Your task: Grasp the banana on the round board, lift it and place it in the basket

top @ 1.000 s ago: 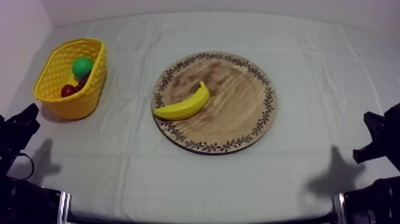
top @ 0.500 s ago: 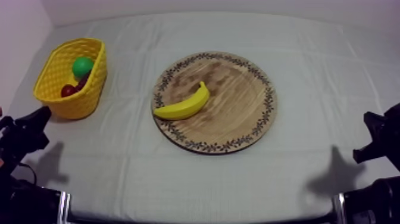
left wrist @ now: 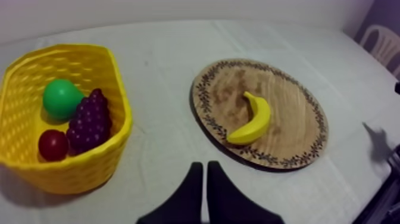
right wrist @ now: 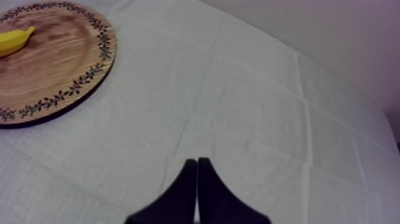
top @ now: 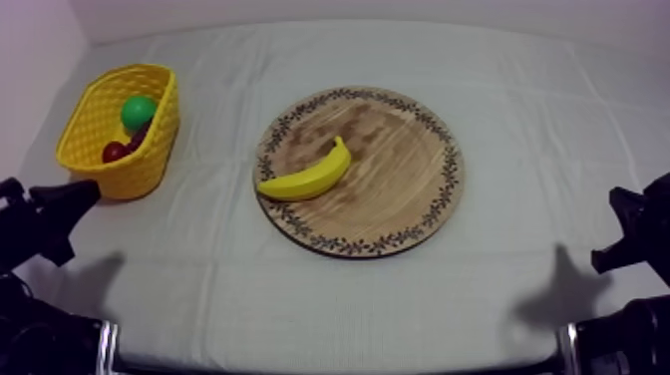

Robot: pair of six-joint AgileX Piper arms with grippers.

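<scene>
Lying at the left of the wooden board (top: 399,180), the banana (top: 307,177) sat well apart from the yellow basket (top: 152,152) at far left. The left pincer (left wrist: 204,169) and right pincer (right wrist: 197,163) were both closed, empty.

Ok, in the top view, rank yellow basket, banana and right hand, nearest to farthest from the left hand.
1. yellow basket, close by the left hand.
2. banana, on the wooden board, mid-table.
3. right hand, at the opposite edge.
</scene>
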